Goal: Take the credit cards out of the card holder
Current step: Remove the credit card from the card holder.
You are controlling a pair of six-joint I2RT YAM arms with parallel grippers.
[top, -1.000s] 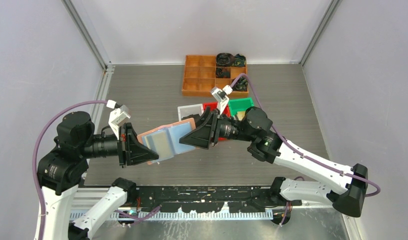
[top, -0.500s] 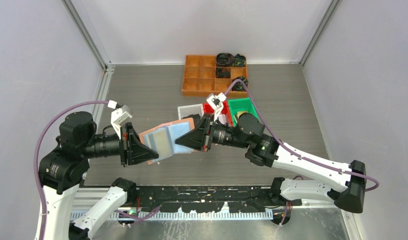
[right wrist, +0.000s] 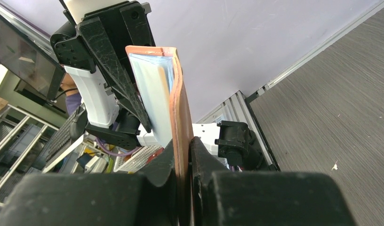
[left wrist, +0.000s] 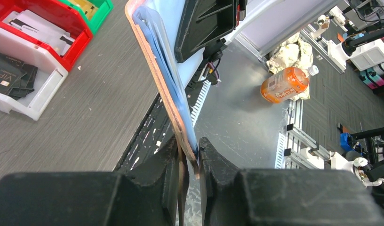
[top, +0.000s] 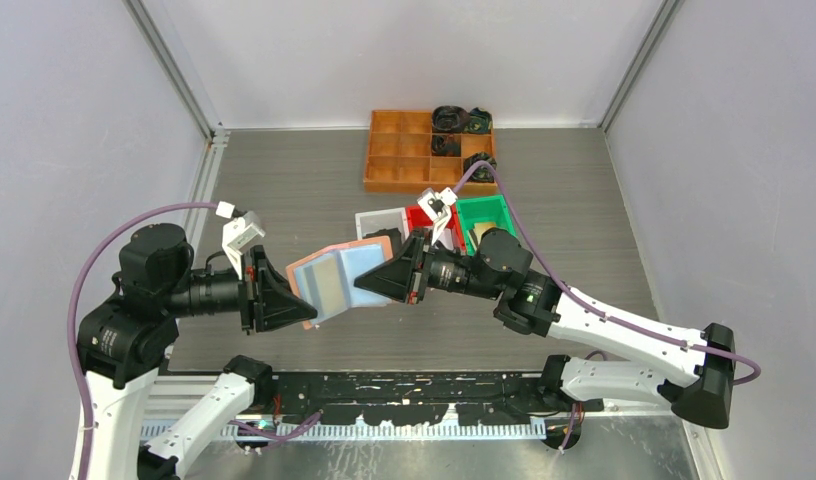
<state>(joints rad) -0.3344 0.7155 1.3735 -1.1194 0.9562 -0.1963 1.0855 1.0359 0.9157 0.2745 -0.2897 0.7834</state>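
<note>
Nearest the arm bases, the left claw (top: 287, 300) pinches the near-left edge of the card holder (top: 329, 272). In the left wrist view its fingers press on either side of the salmon cover, so the holder is held open in the air above the surface (top: 284, 190). The change is on the other side. A second ago the right claw (top: 372, 285) stood spread just beside the holder's right flap; now it has closed on that flap, the leather edge squeezed between its fingers. The holder itself has barely shifted. Both halves are now gripped and the pale blue pockets face up, with a pale card (top: 322, 285) showing through the left pocket. I judge this a steadying step: with both claws busy, neither is free to draw a card, so one must let go first. Farther back, dark credit cards (left wrist: 10, 75) already lie in the white bin (top: 379, 222). The red bin (top: 421, 214) and green bin (top: 481, 212) sit beside it, and the orange tray (top: 399, 150) lies beyond
</note>
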